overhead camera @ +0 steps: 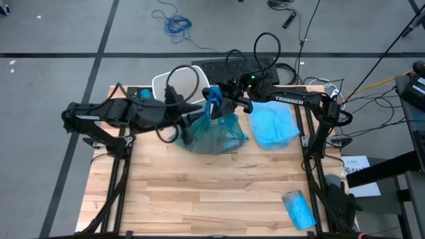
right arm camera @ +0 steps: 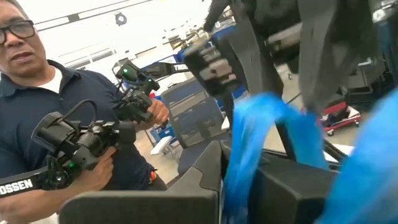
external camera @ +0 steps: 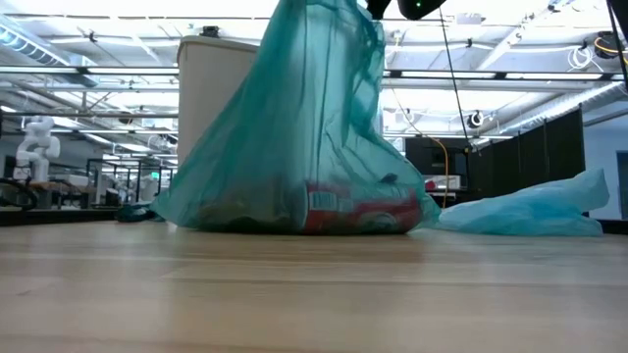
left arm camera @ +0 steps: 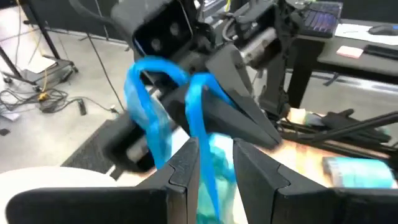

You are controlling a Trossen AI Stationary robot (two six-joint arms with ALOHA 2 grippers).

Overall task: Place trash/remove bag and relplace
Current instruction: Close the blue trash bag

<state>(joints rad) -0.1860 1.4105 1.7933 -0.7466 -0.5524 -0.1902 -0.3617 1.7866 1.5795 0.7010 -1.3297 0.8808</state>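
A teal trash bag (overhead camera: 216, 135) stands by its bottom on the table in front of the white bin (overhead camera: 174, 83). A red-and-white bottle (external camera: 350, 208) and other trash show through its wall. Its blue drawstrings (overhead camera: 213, 97) are gathered above its neck. My left gripper (overhead camera: 201, 111) comes from the table's left and is part open around a strand. My right gripper (overhead camera: 229, 103) comes from the right and is shut on the strings; it also shows in the left wrist view (left arm camera: 249, 118). My left gripper has a blue drawstring strand (left arm camera: 200, 134) between its two fingers, just above the bag's neck. The strand runs up from the fingers into a loop. The bag's bottom stays on the table. My right gripper pinches the bunched blue drawstring (right arm camera: 244, 158) between its two fingers, coming level from the table's right side. The string rises out of the fingers into a loop (right arm camera: 273, 109). The bag hangs below, its bottom on the table.
A loose pale blue bag (overhead camera: 273, 126) lies on the table right of the filled one. A pack of blue bags (overhead camera: 298, 208) lies near the front right corner. A black mat lies beyond the far edge. A person (right arm camera: 50, 112) holding control handles shows behind.
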